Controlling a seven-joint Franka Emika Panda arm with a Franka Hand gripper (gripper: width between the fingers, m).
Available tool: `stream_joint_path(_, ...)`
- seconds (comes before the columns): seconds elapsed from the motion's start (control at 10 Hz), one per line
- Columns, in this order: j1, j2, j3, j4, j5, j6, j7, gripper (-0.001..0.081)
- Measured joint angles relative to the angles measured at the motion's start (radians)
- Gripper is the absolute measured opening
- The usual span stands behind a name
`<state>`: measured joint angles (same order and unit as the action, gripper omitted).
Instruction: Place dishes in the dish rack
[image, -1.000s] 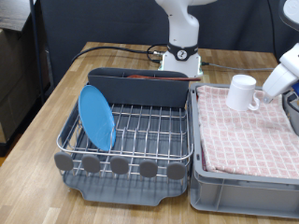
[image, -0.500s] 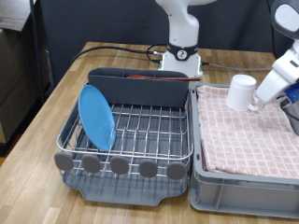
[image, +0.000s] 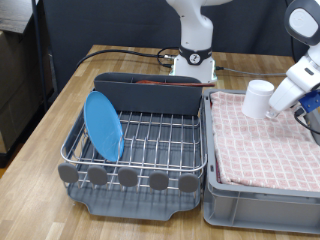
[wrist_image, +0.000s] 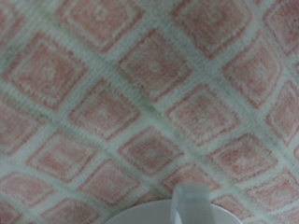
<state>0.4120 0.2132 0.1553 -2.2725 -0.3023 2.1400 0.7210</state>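
Observation:
In the exterior view my gripper (image: 277, 99) is at the right, open beside the white mug (image: 259, 97). The mug is on the pink checked cloth (image: 265, 145). The dish rack (image: 160, 138) stands left of it. The light-blue plate (image: 102, 125) stands on edge in the rack's left side. The dark reddish-brown spoon (image: 165, 84) lies across the top of the grey cutlery caddy (image: 150, 98) at the rack's back. The wrist view shows the cloth (wrist_image: 131, 93) close up and part of the mug (wrist_image: 190, 202) at the picture's edge; no fingers show there.
The cloth lies in a grey bin (image: 260, 205) right against the rack's right side. The robot's white base (image: 193, 62) stands behind the rack, with a black cable (image: 110, 52) running off it. The wooden table (image: 40, 150) ends at the exterior view's left.
The arm has shifted a little to the left and down over the bin. The mug stays at about the same place.

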Motion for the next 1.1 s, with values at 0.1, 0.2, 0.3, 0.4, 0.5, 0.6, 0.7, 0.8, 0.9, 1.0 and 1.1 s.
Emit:
stream_joint_path(0.1, 0.000, 0.000, 0.000, 0.000, -0.011, -0.005, 0.000, 0.0803)
stream_joint_path(0.2, 0.000, 0.000, 0.000, 0.000, -0.015, -0.010, -0.001, 0.0726)
stream_joint_path(0.3, 0.000, 0.000, 0.000, 0.000, -0.016, -0.014, -0.005, 0.0565)
stream_joint_path(0.4, 0.000, 0.000, 0.001, 0.000, -0.017, -0.019, -0.009, 0.0565)
stream_joint_path(0.5, 0.000, 0.000, 0.001, 0.000, -0.017, -0.022, -0.013, 0.0401)
stream_joint_path(0.6, 0.000, 0.000, 0.002, 0.000, -0.017, -0.023, -0.016, 0.0241)
stream_joint_path(0.7, 0.000, 0.000, 0.003, 0.000, -0.017, -0.024, -0.017, 0.0241)
stream_joint_path(0.8, 0.000, 0.000, 0.004, 0.000, -0.017, -0.024, -0.018, 0.0071)
stream_joint_path(0.9, 0.000, 0.000, 0.004, 0.000, -0.017, -0.024, -0.018, 0.0071)
stream_joint_path(1.0, 0.000, 0.000, 0.004, 0.000, -0.017, -0.022, -0.014, 0.0068)
stream_joint_path(1.1, 0.000, 0.000, 0.004, 0.003, -0.017, -0.022, -0.009, 0.0069)
